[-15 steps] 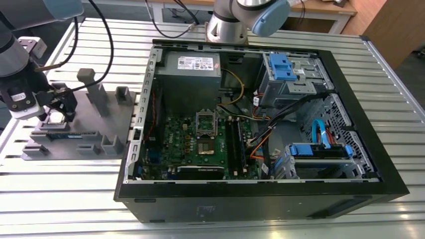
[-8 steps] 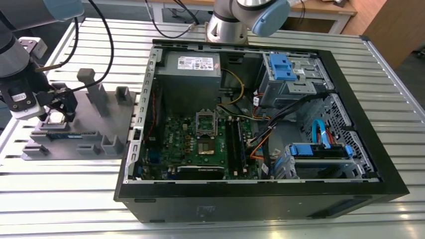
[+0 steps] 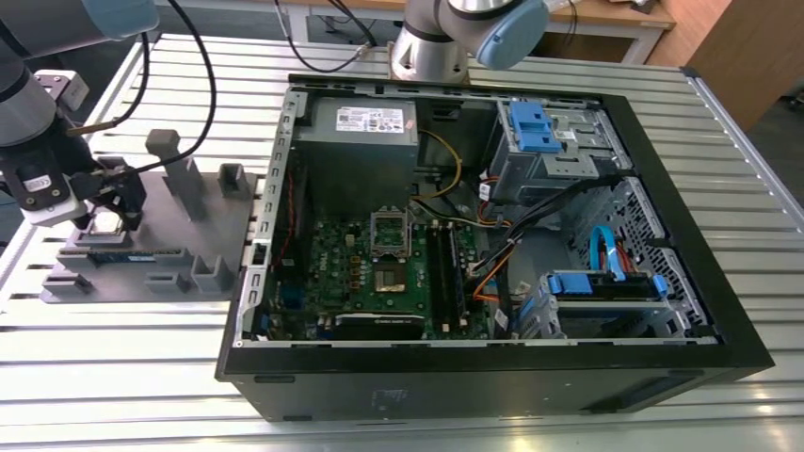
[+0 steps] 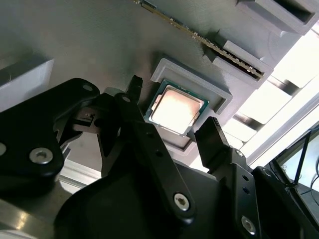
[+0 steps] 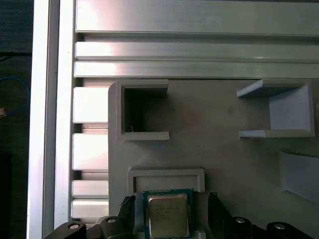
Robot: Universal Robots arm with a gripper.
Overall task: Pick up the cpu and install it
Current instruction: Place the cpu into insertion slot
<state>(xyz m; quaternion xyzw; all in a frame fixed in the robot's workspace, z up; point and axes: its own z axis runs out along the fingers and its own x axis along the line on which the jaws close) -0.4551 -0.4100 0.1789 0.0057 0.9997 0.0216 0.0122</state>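
Note:
The cpu (image 4: 177,108), a small square chip with a shiny metal top, lies flat in a raised grey holder (image 4: 219,94) on the grey fixture plate (image 3: 176,235). It also appears in the first wrist view as the cpu (image 5: 168,215). My gripper (image 4: 173,104) hangs low over it and is open, with one black fingertip (image 4: 135,83) on one side of the chip and the other fingertip (image 4: 212,128) on the opposite side. Neither finger touches it. In the exterior view the gripper (image 3: 111,205) is at the left, over the plate.
A long memory stick (image 4: 199,37) stands in a slot beside the holder. Grey blocks and posts (image 3: 176,174) rise from the plate. The open computer case (image 3: 503,235) fills the exterior view's right, its motherboard socket (image 3: 392,273) exposed with the metal frame (image 3: 390,229) raised. Slatted metal table (image 3: 126,339) underneath.

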